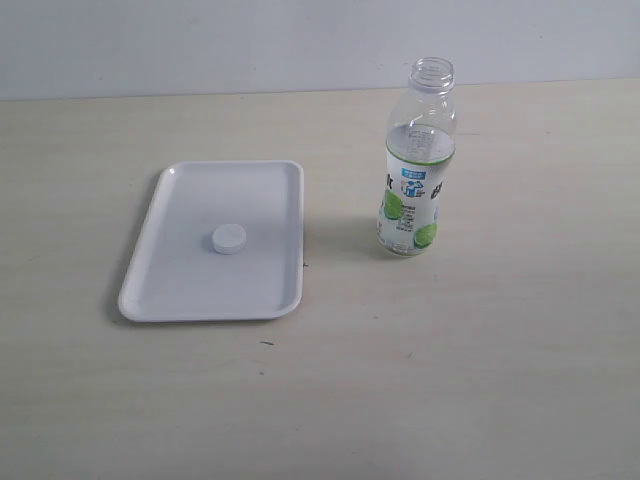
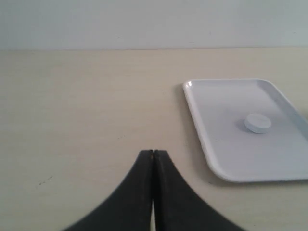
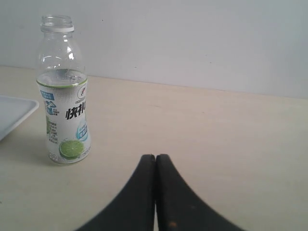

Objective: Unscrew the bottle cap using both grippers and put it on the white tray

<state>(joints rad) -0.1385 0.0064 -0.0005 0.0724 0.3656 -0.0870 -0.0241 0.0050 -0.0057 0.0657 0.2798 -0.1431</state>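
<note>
Where turned toward the right wrist camera, shows on the bottle (image 3: 62, 91) label (image 3: 67, 120) large dark Chinese characters, the first looking like 快. Cannot read the smaller print beneath, nor the blue patch near the upper edge. Pictures a cut green lime low on the wrap, against white, blue and green.

Stands upright on the pale table (image 1: 450, 380), long axis vertical, open mouth pointing straight up. Clear plastic, ribbed shoulders, bare screw threads at the neck with a white ring just below. Appears to hold clear liquid up to about the top of the wrap. Sits just right of the white tray (image 1: 180, 290) in the exterior view, near but not touching.

Lies flat near the tray's middle: the bottle cap (image 1: 229, 239), small, round, white, broad face up, well apart from the bottle. Rectangular with rounded corners and a low rim, long axis running away from the exterior camera.

Clenched tight, left gripper (image 2: 153, 152), black fingers pressed together with nothing between, over bare table beside the tray. Same for right gripper (image 3: 155, 156): pinched closed, empty, well above the table, apart from the bottle.
</note>
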